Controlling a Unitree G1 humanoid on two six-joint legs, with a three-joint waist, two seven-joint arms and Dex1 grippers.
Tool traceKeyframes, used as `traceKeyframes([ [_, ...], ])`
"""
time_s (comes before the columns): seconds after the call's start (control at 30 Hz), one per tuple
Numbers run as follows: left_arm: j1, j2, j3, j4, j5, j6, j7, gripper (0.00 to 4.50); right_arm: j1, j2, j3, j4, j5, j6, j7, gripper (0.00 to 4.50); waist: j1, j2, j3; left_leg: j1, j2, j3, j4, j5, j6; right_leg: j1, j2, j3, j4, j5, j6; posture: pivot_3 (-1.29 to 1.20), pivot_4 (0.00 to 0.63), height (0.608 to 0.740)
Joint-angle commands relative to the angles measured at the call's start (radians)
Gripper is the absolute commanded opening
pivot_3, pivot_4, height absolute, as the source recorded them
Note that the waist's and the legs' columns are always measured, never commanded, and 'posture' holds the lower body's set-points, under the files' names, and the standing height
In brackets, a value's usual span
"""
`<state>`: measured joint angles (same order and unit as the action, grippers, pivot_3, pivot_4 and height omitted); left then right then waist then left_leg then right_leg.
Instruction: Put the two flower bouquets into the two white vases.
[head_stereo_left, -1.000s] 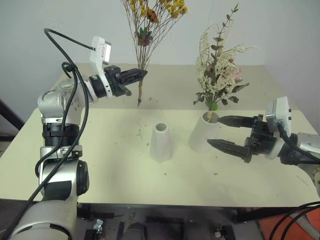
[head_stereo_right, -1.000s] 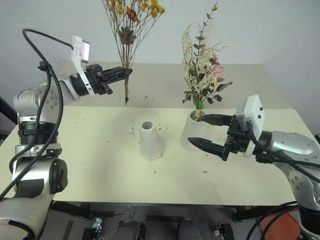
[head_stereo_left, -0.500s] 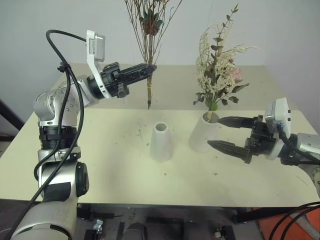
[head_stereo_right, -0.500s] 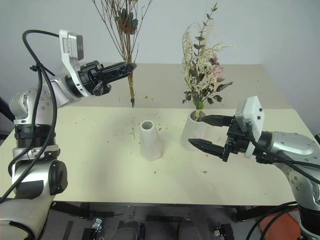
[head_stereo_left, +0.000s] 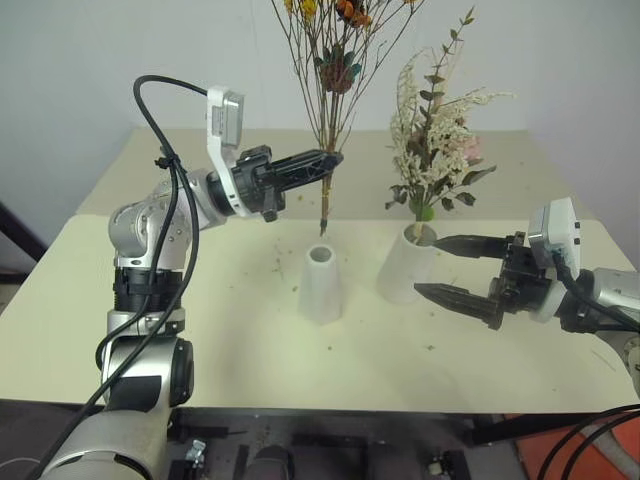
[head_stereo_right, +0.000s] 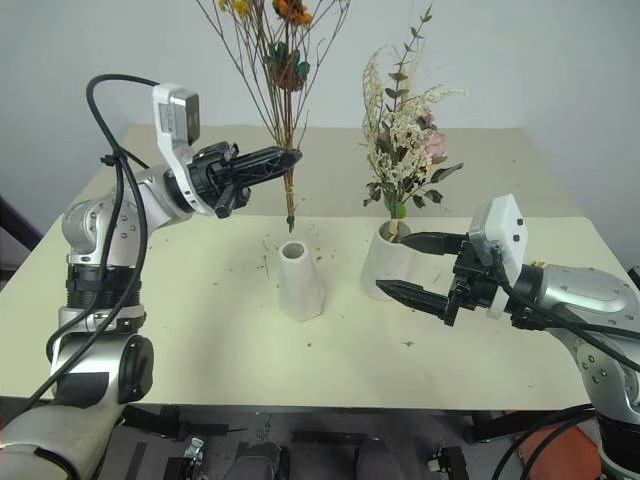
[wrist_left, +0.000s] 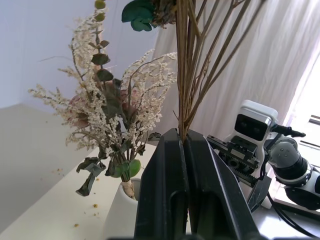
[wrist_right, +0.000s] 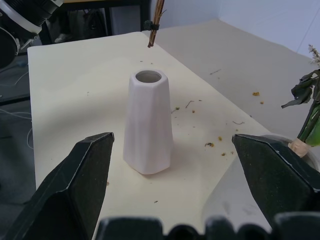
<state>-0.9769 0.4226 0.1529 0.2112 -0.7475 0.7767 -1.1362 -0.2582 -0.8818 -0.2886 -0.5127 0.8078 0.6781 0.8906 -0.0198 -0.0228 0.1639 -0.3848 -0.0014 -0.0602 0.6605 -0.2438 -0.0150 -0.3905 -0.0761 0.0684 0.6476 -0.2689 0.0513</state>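
Left eye view: the left end effector (head_stereo_left: 333, 157) is clamped on the brown stems of the yellow bouquet (head_stereo_left: 331, 60), holding it upright above the worktop (head_stereo_left: 230, 330). The stem ends hang just above and slightly behind the mouth of the narrow vase (head_stereo_left: 321, 284), not yet inside it. The white bouquet (head_stereo_left: 433, 140) already stands in the wide vase (head_stereo_left: 408, 266), just beside the narrow one. The right end effector (head_stereo_left: 442, 268) hovers level next to the wide vase with its fingers spread wide, holding nothing. In the left wrist view the two black fingers (wrist_left: 162, 195) press together around the stems. Small bits of dried plant lie scattered on the worktop near the vases.
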Motion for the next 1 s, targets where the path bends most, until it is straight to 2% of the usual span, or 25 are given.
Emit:
traceKeyframes([
  [0.03,0.005,0.003,-0.005,-0.025,0.002,-0.044,-0.021,0.03,-0.001,0.002,-0.039,-0.030,0.010,-0.035,-0.001,4.50,0.001,0.000,0.000,0.000,0.000,0.000,0.000,0.000,0.000,0.000,0.000,0.000,0.000,0.000,0.000,0.00,0.150,0.740],
  [1.0,0.072,-0.016,-0.074,-0.008,0.064,-0.128,-0.031,0.03,0.013,0.031,-0.055,-0.048,0.043,-0.051,-0.015,4.50,0.003,0.000,0.000,0.000,0.000,0.000,0.000,0.000,0.000,0.000,0.000,0.000,0.000,0.000,0.000,0.00,0.150,0.740],
])
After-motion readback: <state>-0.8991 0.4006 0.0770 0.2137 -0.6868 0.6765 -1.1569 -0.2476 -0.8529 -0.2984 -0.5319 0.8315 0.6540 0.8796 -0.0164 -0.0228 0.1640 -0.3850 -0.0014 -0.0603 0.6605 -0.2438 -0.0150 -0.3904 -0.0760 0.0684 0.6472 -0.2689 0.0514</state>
